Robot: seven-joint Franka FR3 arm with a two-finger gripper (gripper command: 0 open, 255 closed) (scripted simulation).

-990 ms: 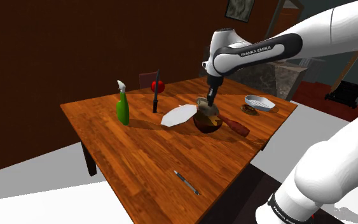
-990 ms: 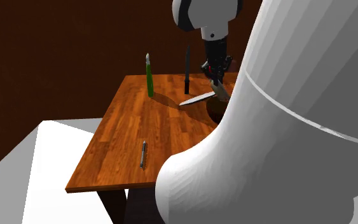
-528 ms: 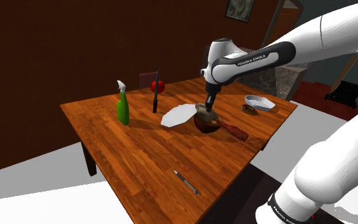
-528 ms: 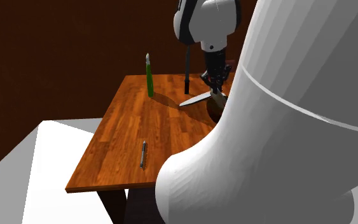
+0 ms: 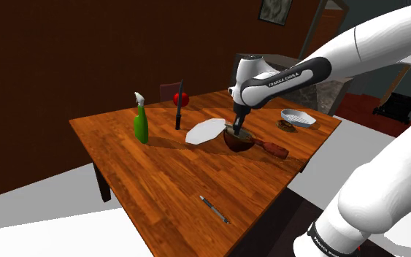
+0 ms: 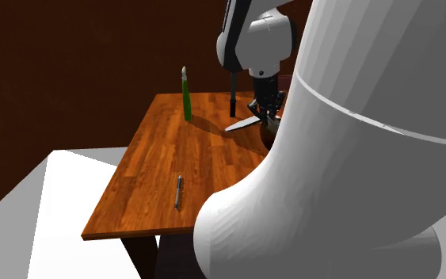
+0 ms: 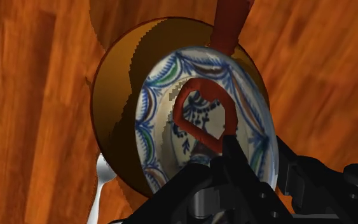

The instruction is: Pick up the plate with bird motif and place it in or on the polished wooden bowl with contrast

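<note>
**While the gripper point(image 7: 260, 158) clamps the plate point(image 7: 199, 118) rim over the bowl point(image 7: 117, 102), release is due**

Since your gripper is clamped on the plate, one black finger on the patterned face and one behind the rim, treat the pick as done. Blue-and-white plate, bird-like motif at centre. A red outline crosses its face, can't tell what that is. Just beyond it is the bowl, brown and rounded, and the plate overlaps its mouth tilted, not flat. Pale spoon point(image 7: 100, 181) shows at the bowl's edge.

Key relation, shoulder view: gripper is right above the bowl, and the plate's body is under the gripper, tilted, free edge low over the bowl. Whether that edge touches the bowl, can't tell. So the held rim is at the bowl and the plate centre is too. My read: you don't need to carry the plate toward 3 o'clock or level it before letting go. Open now and it likely settles in or on the bowl.

Watch the red-handled tool point(image 5: 273, 150) just beside the bowl at 4 o'clock. Farther out: dark knife point(image 5: 178, 111) standing at 10 o'clock, green spray bottle point(image 5: 141, 123) at 9, red round thing point(image 5: 182, 97) at 11, small white dish point(image 5: 297, 115) at 2, all apart from the bowl. Pen point(image 5: 214, 209) at 7 o'clock, well apart.
</note>
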